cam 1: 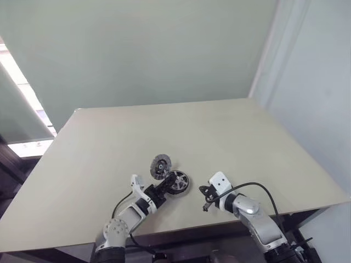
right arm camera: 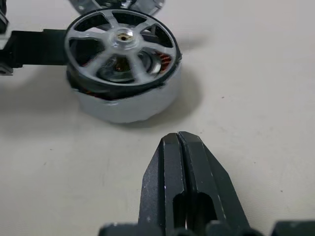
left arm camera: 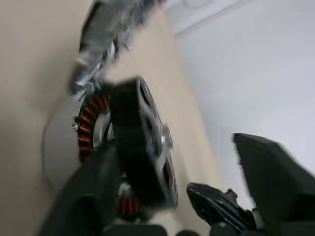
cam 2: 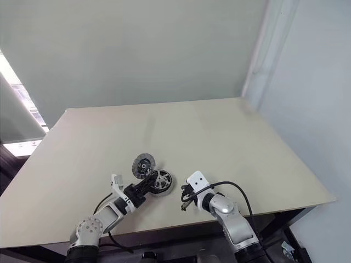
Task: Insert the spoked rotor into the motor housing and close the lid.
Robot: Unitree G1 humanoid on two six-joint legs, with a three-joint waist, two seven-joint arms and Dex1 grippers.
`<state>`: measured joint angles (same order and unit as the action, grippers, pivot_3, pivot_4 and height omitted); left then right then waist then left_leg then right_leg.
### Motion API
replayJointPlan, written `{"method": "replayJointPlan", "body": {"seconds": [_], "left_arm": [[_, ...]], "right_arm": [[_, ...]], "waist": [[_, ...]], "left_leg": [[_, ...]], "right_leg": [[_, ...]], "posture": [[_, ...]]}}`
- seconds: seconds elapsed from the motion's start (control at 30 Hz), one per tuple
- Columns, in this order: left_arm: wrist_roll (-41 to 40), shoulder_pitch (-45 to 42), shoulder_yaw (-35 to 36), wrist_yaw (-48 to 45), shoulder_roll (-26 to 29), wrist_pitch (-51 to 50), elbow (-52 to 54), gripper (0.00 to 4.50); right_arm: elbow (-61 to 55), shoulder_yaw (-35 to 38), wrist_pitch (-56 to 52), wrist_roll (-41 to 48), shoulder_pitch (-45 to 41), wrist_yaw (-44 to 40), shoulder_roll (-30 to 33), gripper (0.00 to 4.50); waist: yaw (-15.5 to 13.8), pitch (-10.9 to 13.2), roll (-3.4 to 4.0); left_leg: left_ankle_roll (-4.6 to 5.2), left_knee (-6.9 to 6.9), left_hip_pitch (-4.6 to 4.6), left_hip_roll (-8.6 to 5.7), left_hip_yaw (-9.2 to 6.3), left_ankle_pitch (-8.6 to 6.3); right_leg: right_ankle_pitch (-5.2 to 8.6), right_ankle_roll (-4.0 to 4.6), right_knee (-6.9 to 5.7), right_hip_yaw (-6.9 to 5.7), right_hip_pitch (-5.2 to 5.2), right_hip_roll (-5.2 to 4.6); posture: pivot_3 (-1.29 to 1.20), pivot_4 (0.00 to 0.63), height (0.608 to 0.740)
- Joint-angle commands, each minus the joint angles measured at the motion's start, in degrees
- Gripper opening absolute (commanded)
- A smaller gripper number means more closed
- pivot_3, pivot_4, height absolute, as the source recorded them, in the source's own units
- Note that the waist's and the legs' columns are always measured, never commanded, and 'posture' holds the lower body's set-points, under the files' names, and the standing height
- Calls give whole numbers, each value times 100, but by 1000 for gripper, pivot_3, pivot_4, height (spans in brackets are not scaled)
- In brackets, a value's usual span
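The spoked rotor point(right arm camera: 123, 35), black-rimmed with silver spokes, rests slightly tilted on top of the motor housing point(right arm camera: 123, 105), whose copper windings show through the spokes. They stand on the table near its front edge. My left gripper point(cam 1: 164, 189) is open, with one black finger point(right arm camera: 29, 46) against the rotor's side and the other finger point(left arm camera: 270, 172) well clear of it. The lid point(cam 1: 162, 165), a small grey disc with dark segments, lies on the table just behind the housing. My right gripper point(right arm camera: 179, 140) is shut on nothing, a short way to the right of the housing.
The beige table point(cam 1: 219, 137) stretches wide and bare behind and to both sides of the parts. Its front edge runs just below both arms. A black cable point(cam 1: 258, 186) loops over my right wrist.
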<state>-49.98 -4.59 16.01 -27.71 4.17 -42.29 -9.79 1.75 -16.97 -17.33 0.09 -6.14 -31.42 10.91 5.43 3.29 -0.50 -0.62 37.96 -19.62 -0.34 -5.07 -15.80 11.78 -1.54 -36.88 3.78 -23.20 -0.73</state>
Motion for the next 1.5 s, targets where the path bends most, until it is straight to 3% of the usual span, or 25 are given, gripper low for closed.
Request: {"method": "replayJointPlan", "body": {"seconds": [0.03,0.57,0.73,0.9,1.03,1.33,1.37,1.5], "left_arm": [[96,51,32,63,73,81,241,4434],[-482,36,-59,121,1113,-822,2449,4434],[-104,189,-574,-299,1644,-840,2617,4434],[825,154,-1198,-430,1709,-163,2232,4434],[1554,-32,-1676,-561,1459,642,1671,3515],[2588,-487,-2100,-702,958,1898,455,252],[2685,-491,-2144,-721,966,1939,371,36],[3069,-410,-2355,-723,1071,1844,108,36]], "right_arm": [[-219,55,42,93,-60,18,-23,0],[-19,36,102,94,-183,-51,-64,0],[29,33,139,97,-214,-71,-78,0],[28,51,146,89,-207,-60,-98,0],[-8,59,135,80,-165,-34,-99,0],[-67,85,114,78,-119,24,-87,0],[-75,85,112,80,-114,34,-85,0],[-93,99,110,88,-100,54,-76,0]], "waist": [[1,0,-1],[-1,3,-10],[1,4,-8],[-2,4,-7],[-15,4,-8],[-69,3,-8],[-80,3,-8],[-101,3,-8]], "left_leg": [[0,0,0,0,0,0],[0,-24,-16,-2,-2,-1],[0,-28,-13,0,0,-1],[0,-30,-13,-1,0,-1],[0,-27,-14,-2,0,0],[1,-29,-15,-1,3,0],[1,-30,-14,-1,3,0],[2,-29,-15,-2,3,0]], "right_leg": [[0,0,0,0,-1,0],[1,0,14,-1,-19,-6],[1,0,14,-1,-19,-4],[1,1,15,0,-20,-5],[1,0,15,0,-19,-5],[1,0,14,1,-22,-2],[1,0,14,1,-22,-2],[1,0,14,2,-21,-2]], "posture": [[0,0,740],[0,0,740],[0,0,740],[0,0,740],[0,0,740],[0,0,740],[0,0,740],[0,0,740]]}}
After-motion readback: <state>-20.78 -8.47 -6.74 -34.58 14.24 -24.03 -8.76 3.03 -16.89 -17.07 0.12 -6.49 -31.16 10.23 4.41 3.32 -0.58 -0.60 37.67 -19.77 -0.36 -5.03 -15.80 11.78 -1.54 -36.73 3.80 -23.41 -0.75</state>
